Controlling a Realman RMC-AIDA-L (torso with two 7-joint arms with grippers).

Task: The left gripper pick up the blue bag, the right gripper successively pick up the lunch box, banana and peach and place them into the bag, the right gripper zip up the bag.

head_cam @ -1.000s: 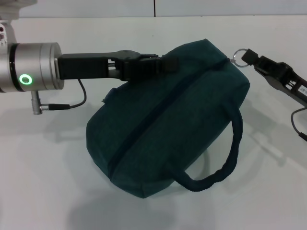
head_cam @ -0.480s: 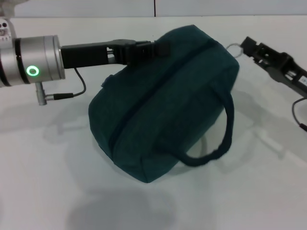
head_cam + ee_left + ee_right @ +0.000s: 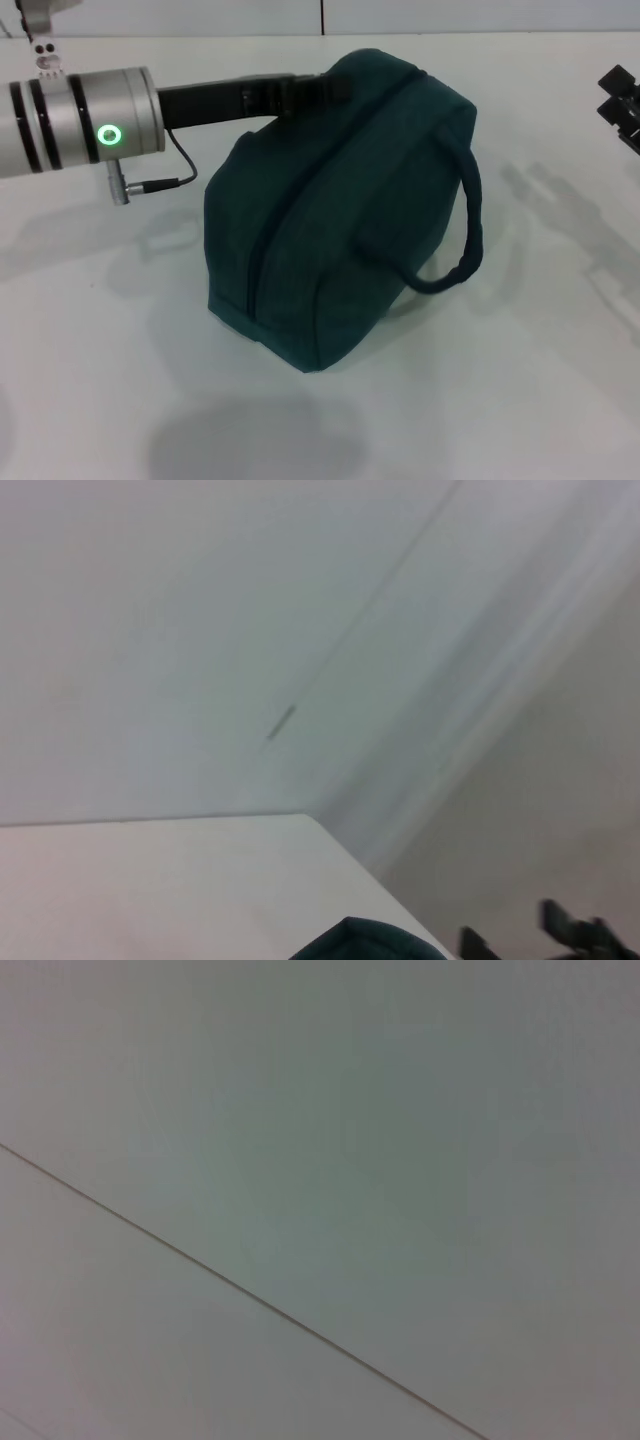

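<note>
- Here we see the blue bag (image 3: 330, 210) standing zipped on the white table (image 3: 520, 400), one loop handle (image 3: 462, 235) drooping off its side toward 4 o'clock.
- Our left gripper (image 3: 318, 87) reaches in level from 9 o'clock, its silver wrist (image 3: 80, 122) lit by a green ring, and its black fingers meet the bag's top edge at about 11 o'clock of the bag; they seem clamped on the fabric there.
- Our right gripper (image 3: 622, 105) sits at the 2 o'clock edge of the head view, well apart from the bag; its fingers are partly open, but we cannot tell whether they are moving.
- From the left wrist we catch only a corner of the bag (image 3: 365, 942) against the white table.
</note>
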